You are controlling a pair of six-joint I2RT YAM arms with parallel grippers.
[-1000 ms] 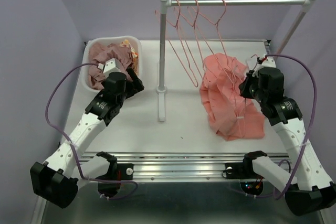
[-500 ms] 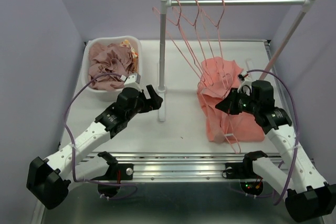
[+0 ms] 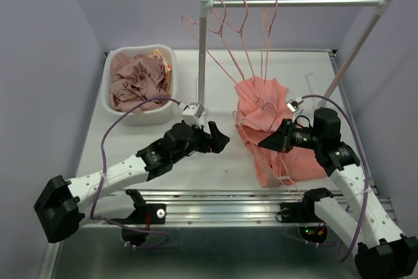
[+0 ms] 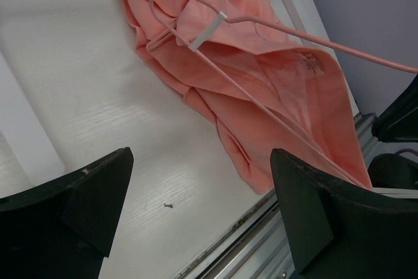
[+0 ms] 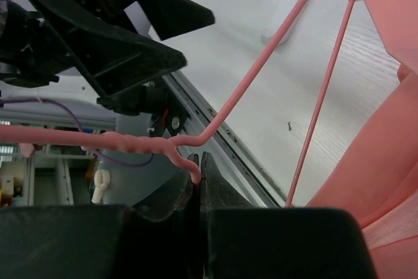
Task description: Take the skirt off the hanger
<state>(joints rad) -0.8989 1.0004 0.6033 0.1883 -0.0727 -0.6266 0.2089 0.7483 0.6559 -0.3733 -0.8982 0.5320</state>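
Note:
The pink skirt [image 3: 264, 119] lies bunched on the table right of the rack post, still on its pink wire hanger [image 4: 313, 38]. My right gripper [image 3: 264, 143] sits at the skirt's left edge, shut on the hanger's wire just below the twisted neck [image 5: 199, 164]. The rest of the hanger [image 5: 255, 76] runs up and away over the table, and the skirt [image 5: 385, 181] fills the right side. My left gripper [image 3: 220, 139] hovers open and empty just left of the skirt. In the left wrist view the skirt [image 4: 261, 76] lies ahead of the wide-apart fingers [image 4: 98, 187].
A clothes rack stands behind, its post [image 3: 201, 57] near my left gripper, with several bare pink hangers [image 3: 245, 24] on the bar. A white bin [image 3: 108, 76] of pinkish clothes sits at the back left. A metal rail [image 3: 228, 197] runs along the near table edge.
My left arm swung from the bin to the table's middle, staying open. My right arm, still shut on the hanger, pulled it and the skirt leftward, bunching the cloth.

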